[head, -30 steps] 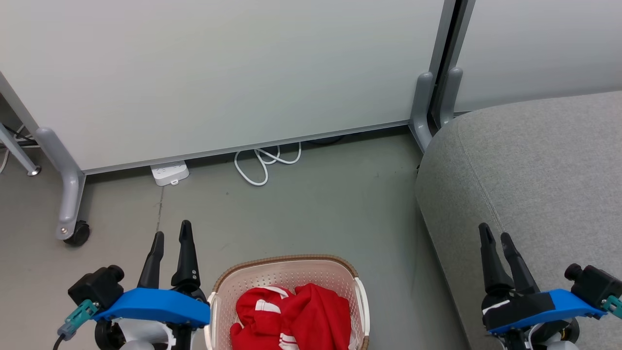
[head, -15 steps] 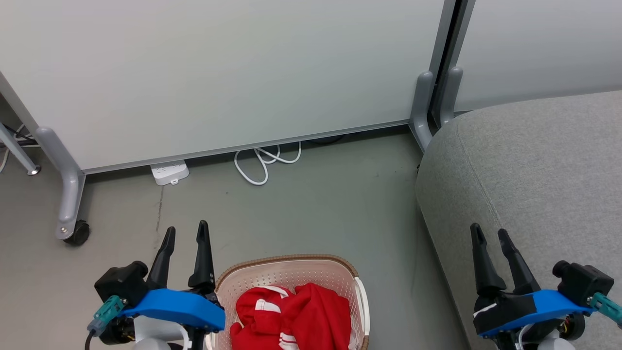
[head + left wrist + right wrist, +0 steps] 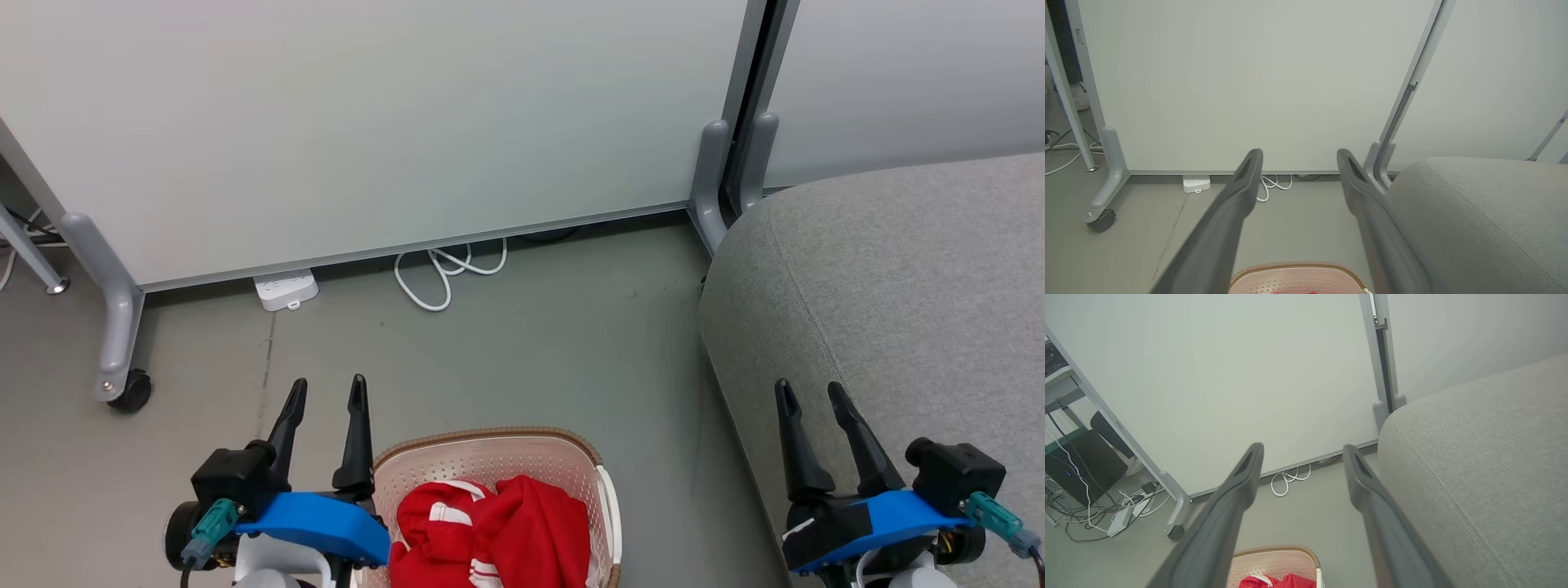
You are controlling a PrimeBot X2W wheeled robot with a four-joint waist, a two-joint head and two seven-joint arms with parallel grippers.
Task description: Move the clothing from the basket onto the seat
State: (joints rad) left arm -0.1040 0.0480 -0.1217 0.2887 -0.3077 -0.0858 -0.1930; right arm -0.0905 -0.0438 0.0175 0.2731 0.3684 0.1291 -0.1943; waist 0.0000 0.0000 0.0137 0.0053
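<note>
The cream basket (image 3: 490, 445) with a brown rim stands on the floor at the bottom centre of the head view. Red clothing (image 3: 498, 531) with white stripes lies bunched inside it. My left gripper (image 3: 326, 390) hangs open just left of the basket's rim, nothing between its fingers. The grey seat (image 3: 898, 278) takes up the right side. Over its front edge my right gripper (image 3: 810, 392) is open and empty. The left wrist view catches the basket (image 3: 1294, 275) rim, my left gripper (image 3: 1299, 154) and the seat (image 3: 1474, 216). The right wrist view has the clothing (image 3: 1280, 582), my right gripper (image 3: 1302, 448) and the seat (image 3: 1486, 457).
A white partition panel (image 3: 367, 122) on grey castor feet (image 3: 122, 384) stands behind the basket. A white power strip (image 3: 284, 291) and a coiled white cable (image 3: 445, 273) lie at its base. Grey floor (image 3: 531, 359) stretches between panel, basket and seat.
My left gripper has moved right, closer to the basket's left rim. My right gripper has shifted a little left along the seat's edge. Basket and clothing are unmoved.
</note>
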